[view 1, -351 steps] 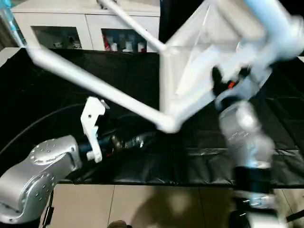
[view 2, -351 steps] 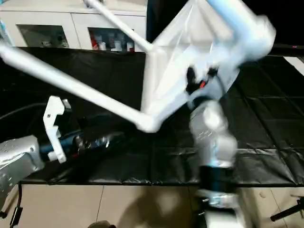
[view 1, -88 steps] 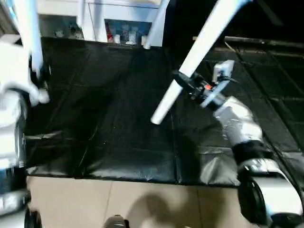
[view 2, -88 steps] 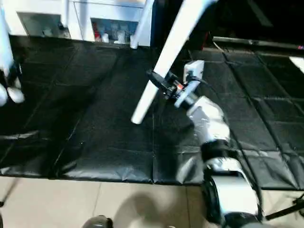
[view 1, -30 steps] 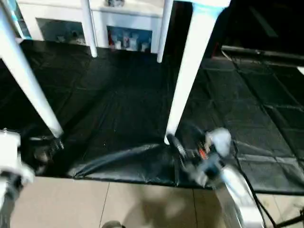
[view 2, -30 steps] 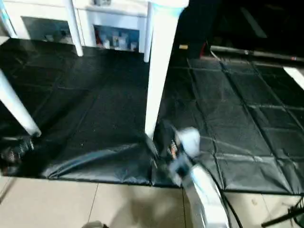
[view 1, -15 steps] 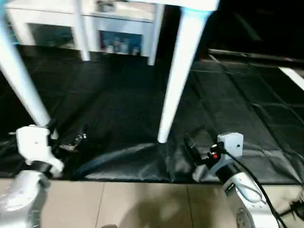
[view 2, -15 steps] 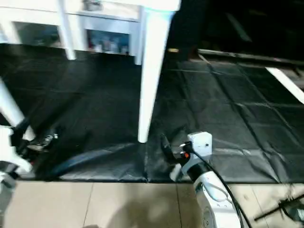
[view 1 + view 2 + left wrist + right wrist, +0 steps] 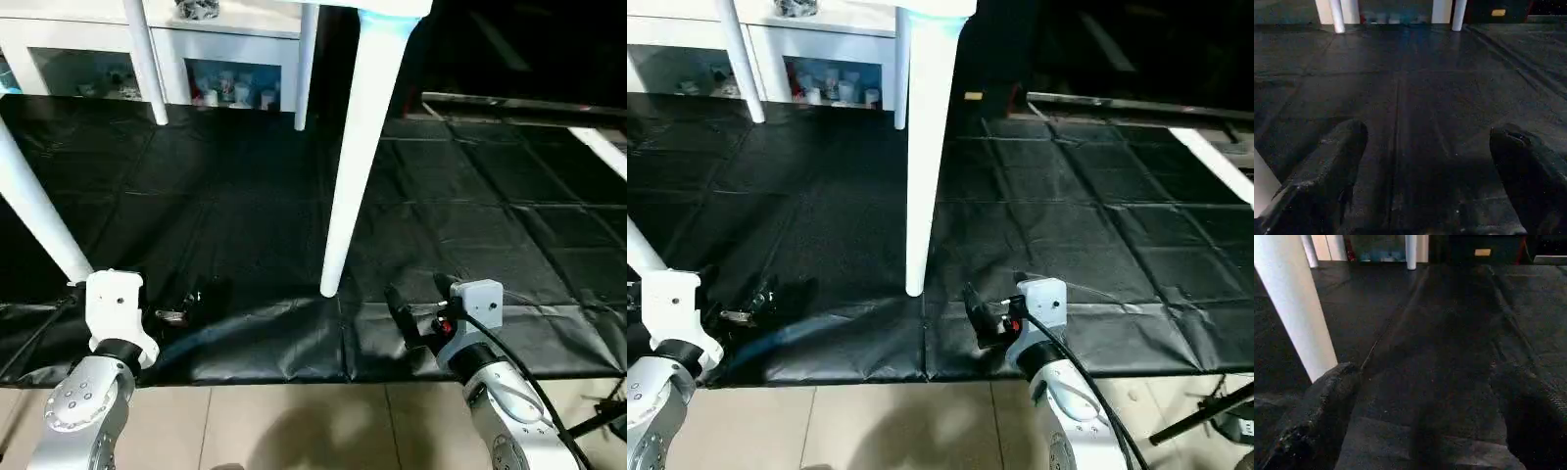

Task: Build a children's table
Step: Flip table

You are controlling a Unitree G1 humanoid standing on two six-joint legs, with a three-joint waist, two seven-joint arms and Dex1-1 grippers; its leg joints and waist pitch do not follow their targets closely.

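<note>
Right gripper (image 9: 1425,396): fingers spread wide, nothing held, low over the black mat (image 9: 235,196), just beside the foot of the near right leg (image 9: 358,147). Left gripper (image 9: 1425,161): likewise spread and empty, close to the foot of the near left leg (image 9: 39,211). Children's table (image 9: 362,8): upright on the mat, legs down, far legs (image 9: 142,59) standing before the white cabinet (image 9: 235,59); only the edge of the top visible at the upper border. Step in hand, as judged: release after setting the assembled table on its feet. Assembly apparently complete. Next move: withdraw both arms clear of the legs without knocking them; check seating of each leg if required.
</note>
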